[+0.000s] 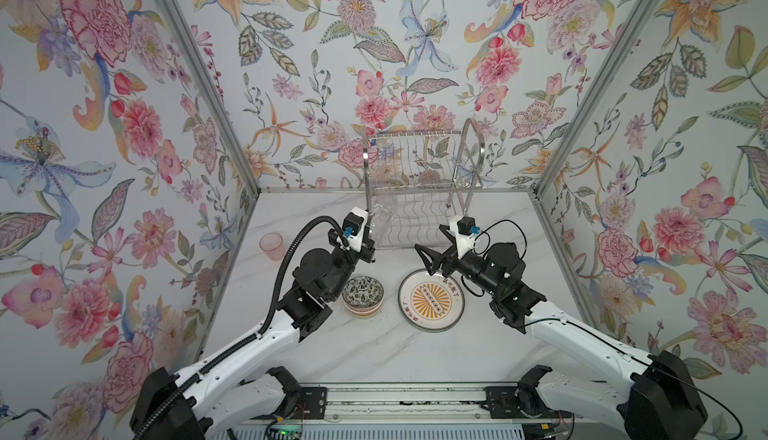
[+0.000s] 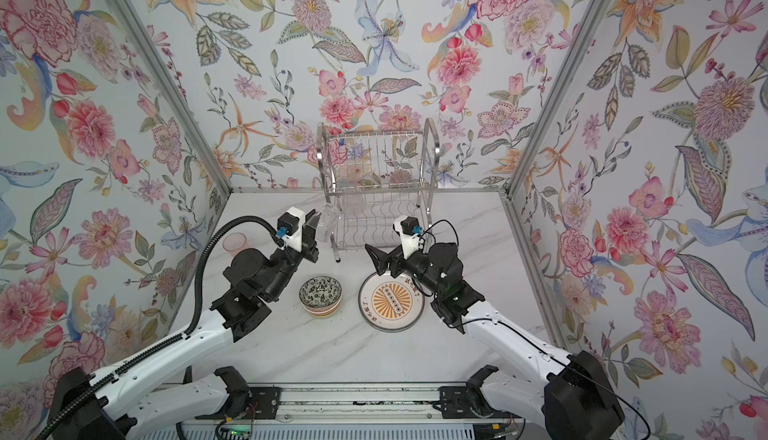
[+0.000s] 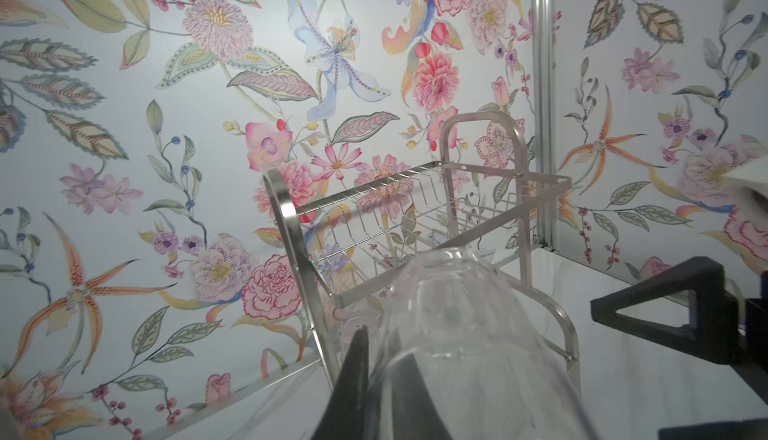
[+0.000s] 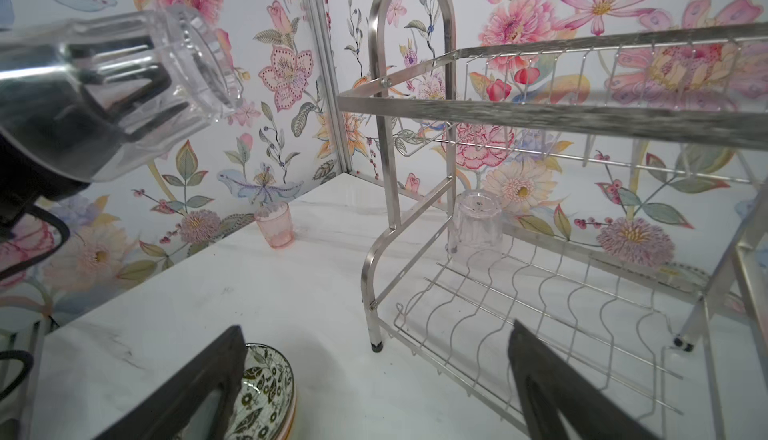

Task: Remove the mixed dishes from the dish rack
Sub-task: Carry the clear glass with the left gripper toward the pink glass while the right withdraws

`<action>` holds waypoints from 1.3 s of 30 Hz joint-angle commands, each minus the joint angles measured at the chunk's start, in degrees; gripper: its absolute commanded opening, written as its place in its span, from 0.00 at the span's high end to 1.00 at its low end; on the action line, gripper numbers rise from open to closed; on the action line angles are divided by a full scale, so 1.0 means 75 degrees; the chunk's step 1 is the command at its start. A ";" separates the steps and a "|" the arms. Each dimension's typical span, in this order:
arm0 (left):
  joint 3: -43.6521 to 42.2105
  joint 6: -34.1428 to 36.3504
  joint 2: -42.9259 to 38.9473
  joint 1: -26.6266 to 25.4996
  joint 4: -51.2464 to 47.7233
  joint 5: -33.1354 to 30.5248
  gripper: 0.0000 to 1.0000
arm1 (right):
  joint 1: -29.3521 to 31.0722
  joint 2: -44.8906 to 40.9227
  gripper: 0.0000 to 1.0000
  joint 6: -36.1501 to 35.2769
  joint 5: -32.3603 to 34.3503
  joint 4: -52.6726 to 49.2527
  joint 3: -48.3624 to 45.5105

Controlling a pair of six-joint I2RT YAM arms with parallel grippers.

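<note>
Left gripper [image 3: 384, 379]: clenched on a clear cup [image 3: 449, 313]; raised just off the rack [image 1: 411, 134]'s left front corner
Right gripper [image 1: 430, 244]: jaws wide, empty; over the plate [image 1: 431, 300]'s far rim
Rack: against the back wall; second cup [image 4: 476, 225] inverted on the lower tier
Table [image 1: 374, 354]: bowl [image 1: 363, 294] beside plate, apart; pink cup [image 1: 272, 245] near left wall; open marble toward the near edge

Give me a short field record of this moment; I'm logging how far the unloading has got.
left gripper: shut on a clear cup, held off the table beside the dish rack
right gripper: open, holding nothing, in front of the rack
in the rack: upturned clear cup, lower tier
on the table: pink cup, patterned bowl, sunburst plate
</note>
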 commanded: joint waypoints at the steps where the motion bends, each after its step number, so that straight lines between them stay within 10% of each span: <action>1: 0.0553 -0.0550 -0.0181 0.0227 -0.1648 -0.0944 1.00 | 0.0241 0.0045 0.01 -0.1541 0.0411 -0.0242 0.0236; 16: 0.2399 -0.1650 -0.0080 0.2824 -0.6159 0.0255 1.00 | 0.0633 0.0036 0.01 -0.2505 0.0768 -0.0122 0.0236; 39: 0.5313 -0.0546 0.5008 0.5117 -0.9746 0.1775 1.00 | 0.0797 0.0117 0.01 -0.2576 0.0422 -0.0294 0.0319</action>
